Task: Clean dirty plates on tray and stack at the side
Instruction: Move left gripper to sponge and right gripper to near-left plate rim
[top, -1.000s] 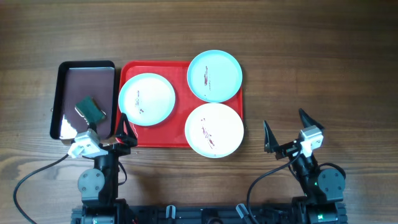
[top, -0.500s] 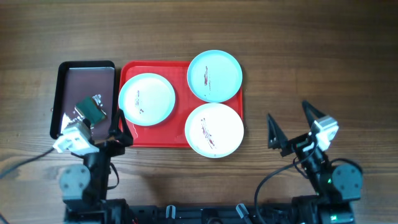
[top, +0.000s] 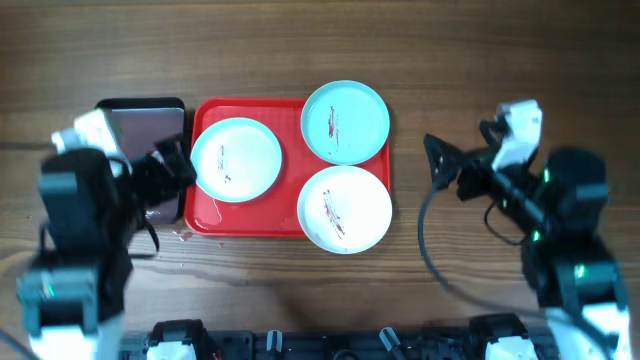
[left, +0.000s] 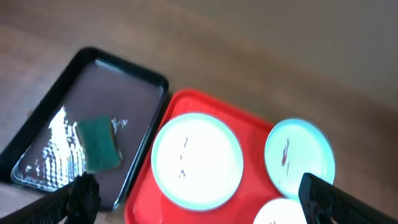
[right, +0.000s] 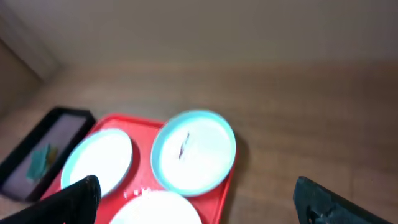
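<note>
Three plates lie on the red tray (top: 290, 198), each with small dark red smears: a pale turquoise plate (top: 236, 159) at its left, a second turquoise plate (top: 345, 121) at the far right corner, and a white plate (top: 344, 208) overhanging the near right corner. My left gripper (top: 168, 182) hangs open above the tray's left edge, holding nothing. The right gripper (top: 462, 150) is open and empty over bare table to the right of the tray. In the left wrist view the left turquoise plate (left: 197, 160) sits between the spread fingers.
A black tray (left: 37, 124) with a brownish inside stands left of the red tray and holds a green sponge (left: 99, 144). In the overhead view my left arm covers most of it. Brown wooden table surrounds both trays.
Both arms have risen and swung away from the near edge. The left one now covers the black tray and sponge; the right one stands beside the red tray. Both grippers stayed open.
</note>
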